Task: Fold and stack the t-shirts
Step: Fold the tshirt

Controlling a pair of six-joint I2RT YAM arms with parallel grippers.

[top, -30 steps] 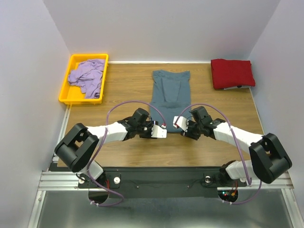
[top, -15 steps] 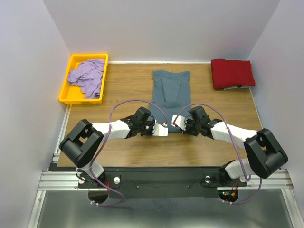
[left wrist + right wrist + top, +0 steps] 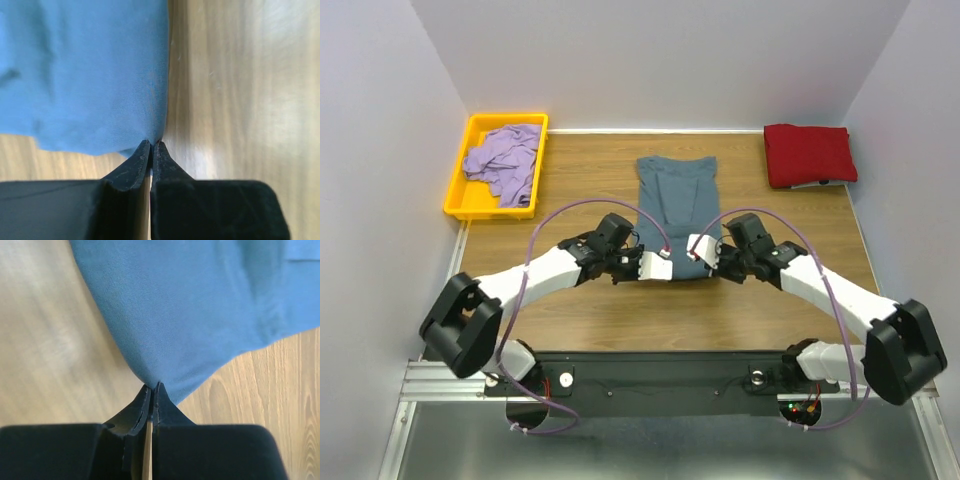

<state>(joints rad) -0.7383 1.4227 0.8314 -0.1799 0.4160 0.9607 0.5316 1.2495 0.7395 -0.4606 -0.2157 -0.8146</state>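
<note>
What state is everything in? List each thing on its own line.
slate blue-grey t-shirt, laid lengthwise mid-table, sides folded in, near corners pinched
dark red t-shirt, folded, at the table's far right corner
lavender t-shirt, crumpled in the tray
yellow tray, upright, holding the lavender t-shirt
left fingers, shut on the slate blue-grey t-shirt's near left corner
right fingers, shut on its near right corner
</note>
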